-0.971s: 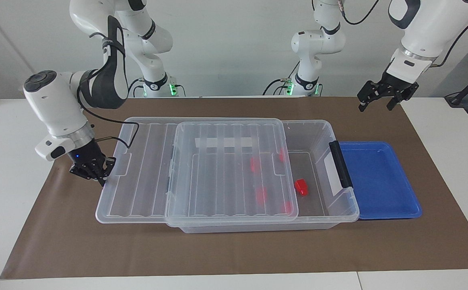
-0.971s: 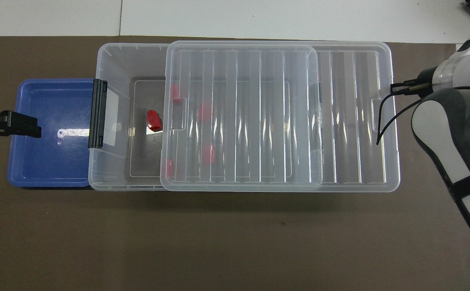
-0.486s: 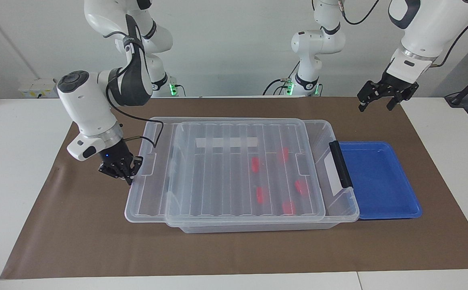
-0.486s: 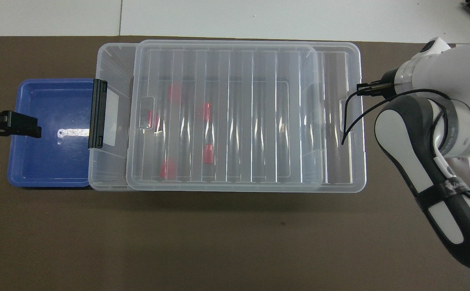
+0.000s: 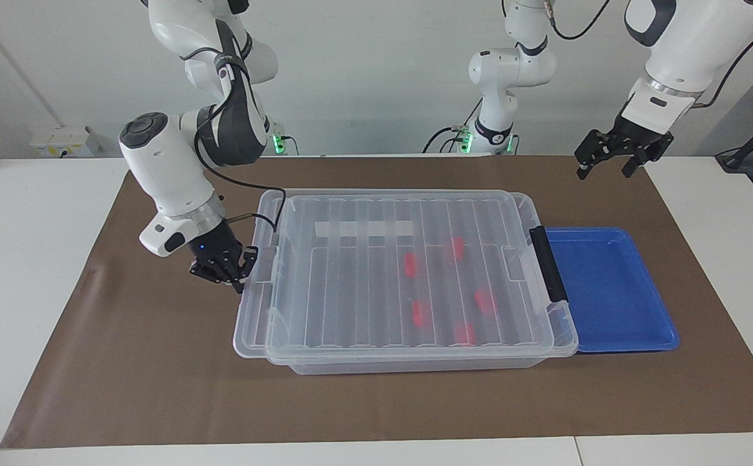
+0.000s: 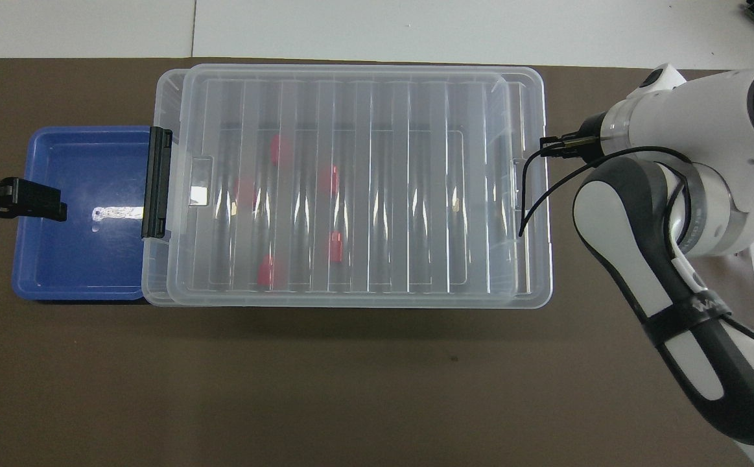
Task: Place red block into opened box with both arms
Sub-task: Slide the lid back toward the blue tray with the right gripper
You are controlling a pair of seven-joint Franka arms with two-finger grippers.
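Observation:
The clear box [image 5: 415, 366] [image 6: 156, 97] lies mid-mat with its ribbed lid [image 5: 363, 272] [image 6: 383, 194] over nearly the whole opening. Several red blocks [image 5: 410, 263] [image 6: 330, 178] lie inside, blurred through the lid. My right gripper [image 5: 224, 270] is shut and low, its tips against the lid's rim at the right arm's end of the table. In the overhead view it shows at the lid's right edge. My left gripper [image 5: 605, 169] [image 6: 10, 201] hangs open and empty, up over the outer end of the blue tray.
The blue tray [image 5: 609, 291] [image 6: 78, 259] is empty and butts against the box's end with the black handle [image 5: 548, 262] [image 6: 157, 181]. A brown mat [image 5: 123, 388] covers the table under everything. The right arm's cable [image 6: 532, 188] droops over the lid's end.
My right gripper has travelled toward the left arm's end of the table, and the lid slid with it across the box, covering the red block that lay exposed. The left arm has not moved.

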